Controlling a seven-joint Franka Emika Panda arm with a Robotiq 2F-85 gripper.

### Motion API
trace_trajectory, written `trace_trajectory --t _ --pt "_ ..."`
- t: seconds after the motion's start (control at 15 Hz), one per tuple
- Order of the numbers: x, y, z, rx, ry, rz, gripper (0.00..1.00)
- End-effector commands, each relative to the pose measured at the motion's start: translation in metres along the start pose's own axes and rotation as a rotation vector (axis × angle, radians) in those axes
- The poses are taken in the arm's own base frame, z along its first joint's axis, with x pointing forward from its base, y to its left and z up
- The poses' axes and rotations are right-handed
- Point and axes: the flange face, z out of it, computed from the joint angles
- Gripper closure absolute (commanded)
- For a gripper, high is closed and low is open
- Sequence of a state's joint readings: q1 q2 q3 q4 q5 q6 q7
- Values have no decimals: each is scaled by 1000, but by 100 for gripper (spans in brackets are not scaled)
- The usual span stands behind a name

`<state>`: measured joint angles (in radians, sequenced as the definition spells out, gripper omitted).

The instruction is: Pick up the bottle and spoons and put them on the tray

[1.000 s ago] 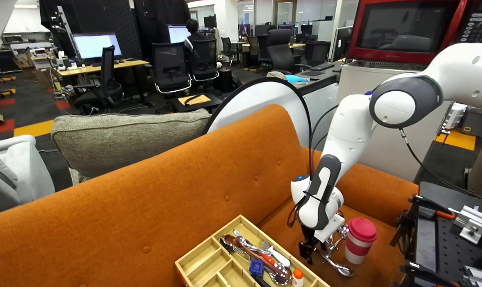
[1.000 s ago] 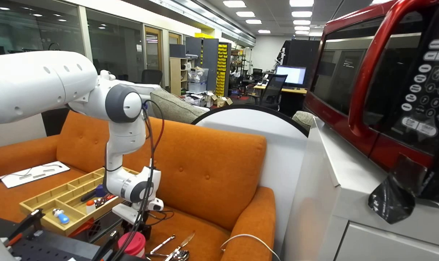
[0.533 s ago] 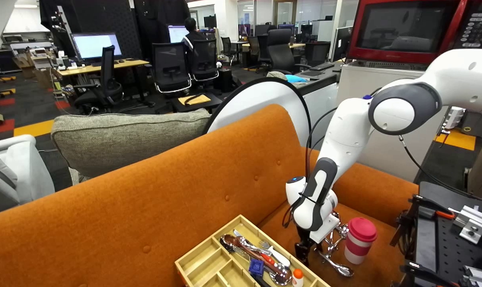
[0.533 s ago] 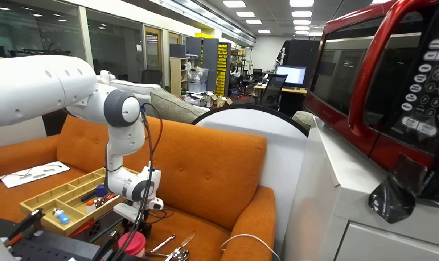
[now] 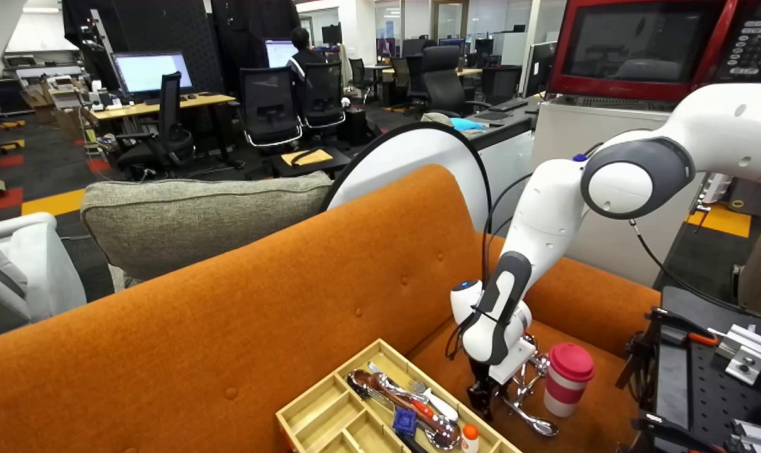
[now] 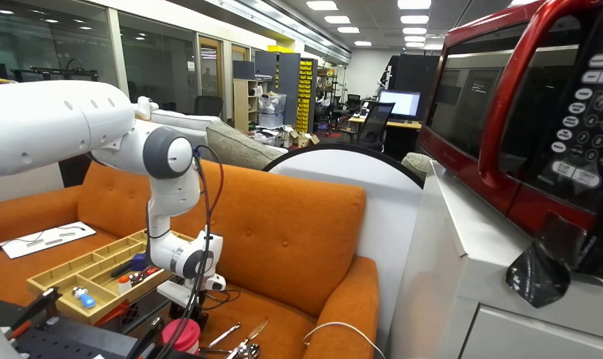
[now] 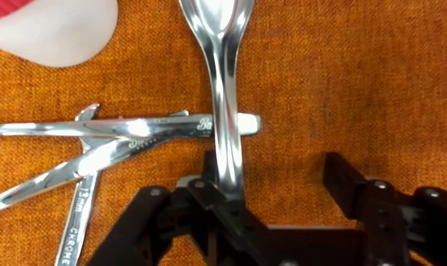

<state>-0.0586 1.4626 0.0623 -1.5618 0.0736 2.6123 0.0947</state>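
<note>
I judge the shiny silver metal spoon (image 7: 225, 99) light, stiff and slippery; my black claw (image 7: 271, 168) stands spread at its handle end, where I would pinch firmly.

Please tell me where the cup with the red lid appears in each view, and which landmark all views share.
In an exterior view: the cup upright, lower right.
In an exterior view: the cup near the bottom edge, left of centre, partly hidden.
Wrist view: the cup, cut off, in the top left corner.
Shared landmark: the orange sofa; the wrist view shows only its fabric.
</note>
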Motion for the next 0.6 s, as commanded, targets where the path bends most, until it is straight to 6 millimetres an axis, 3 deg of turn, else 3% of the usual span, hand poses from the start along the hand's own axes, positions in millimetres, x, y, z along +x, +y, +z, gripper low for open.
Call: trace_trajectory --t 0.0,0.4,0.53 --pt "5 0 5 15 -24 1 57" --pt "7 -3 3 14 -35 -8 98" --pt "6 -4 1 16 -35 -9 100"
